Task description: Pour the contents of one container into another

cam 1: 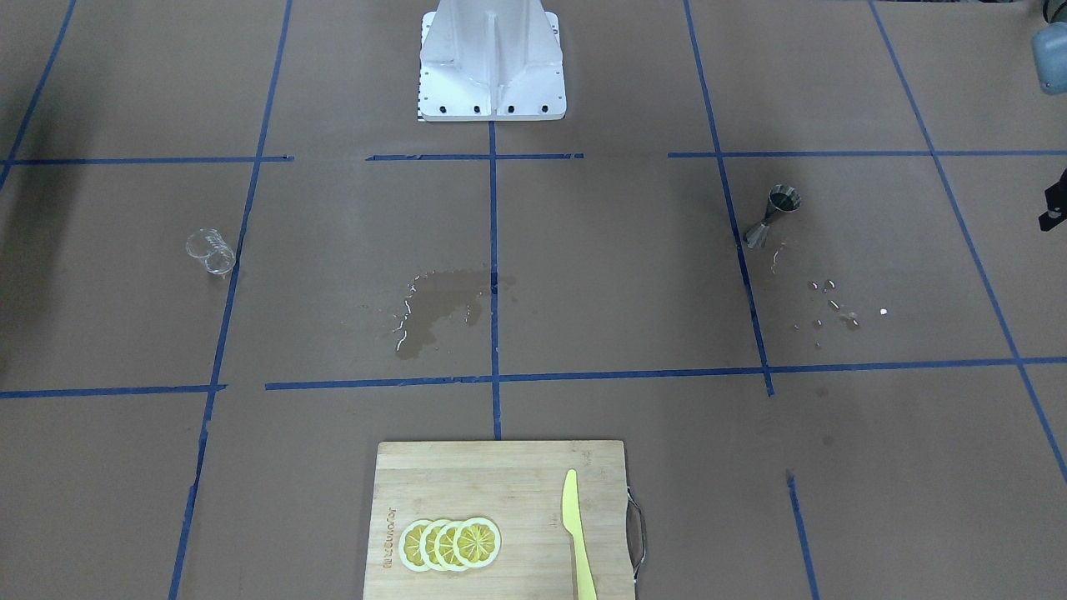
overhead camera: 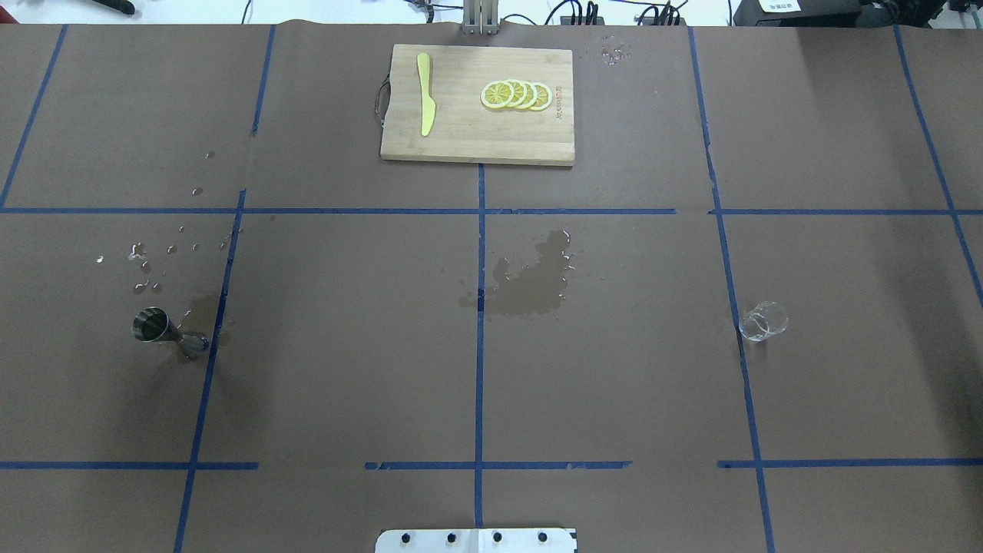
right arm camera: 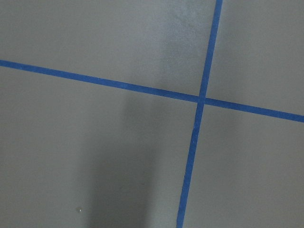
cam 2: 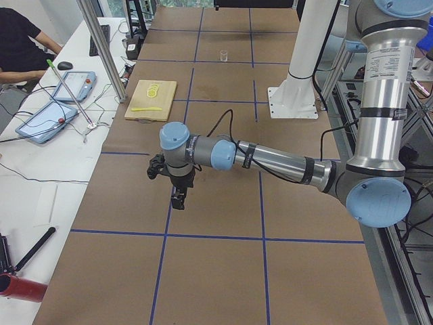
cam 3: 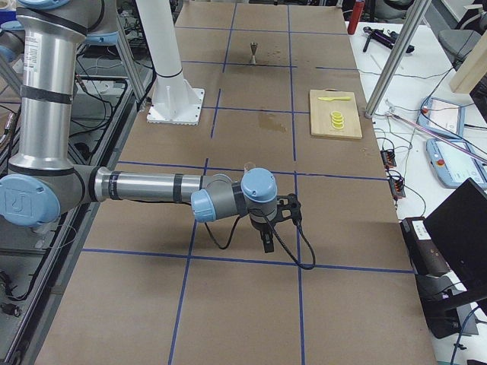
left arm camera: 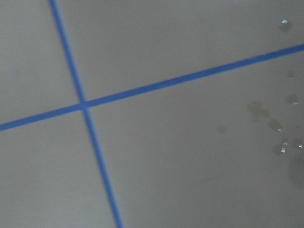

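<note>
The clear glass tumbler stands upright on the brown paper at the robot's right, also seen in the front-facing view. The steel jigger stands upright at the robot's left, with droplets around it. Both arms hang above the table, well apart from these. The left gripper points down above the paper in the exterior left view; the right gripper does the same in the exterior right view. I cannot tell whether either is open or shut. Both wrist views show only paper, blue tape and water drops.
A wooden cutting board at the far middle carries lemon slices and a yellow knife. A wet patch darkens the paper at the centre. The robot's white base stands at the near edge.
</note>
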{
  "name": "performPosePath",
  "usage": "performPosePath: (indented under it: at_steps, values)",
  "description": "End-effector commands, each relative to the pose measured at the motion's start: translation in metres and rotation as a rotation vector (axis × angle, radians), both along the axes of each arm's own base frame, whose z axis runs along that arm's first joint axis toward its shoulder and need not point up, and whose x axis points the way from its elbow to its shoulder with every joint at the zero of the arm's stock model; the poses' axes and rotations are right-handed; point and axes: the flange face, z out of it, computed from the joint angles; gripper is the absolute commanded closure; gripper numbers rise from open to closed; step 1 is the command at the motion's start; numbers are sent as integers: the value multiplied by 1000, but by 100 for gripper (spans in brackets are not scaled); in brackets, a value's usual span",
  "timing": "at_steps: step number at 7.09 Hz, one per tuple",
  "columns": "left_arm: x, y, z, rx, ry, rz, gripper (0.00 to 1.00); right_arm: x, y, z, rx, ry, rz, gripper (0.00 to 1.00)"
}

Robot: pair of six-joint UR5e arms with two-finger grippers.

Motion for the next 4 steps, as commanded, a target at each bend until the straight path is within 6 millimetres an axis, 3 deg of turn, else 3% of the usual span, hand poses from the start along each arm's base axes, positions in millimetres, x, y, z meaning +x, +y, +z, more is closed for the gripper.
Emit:
performPosePath:
  at_steps: [1,4]
  values:
    - [-6,0,0,-4,2,-5,0,1,9,8,-15,-12,-1,0]
    - [0,5,-6,-22,82,0,0,-1,1,-9,-10,-10,1,0]
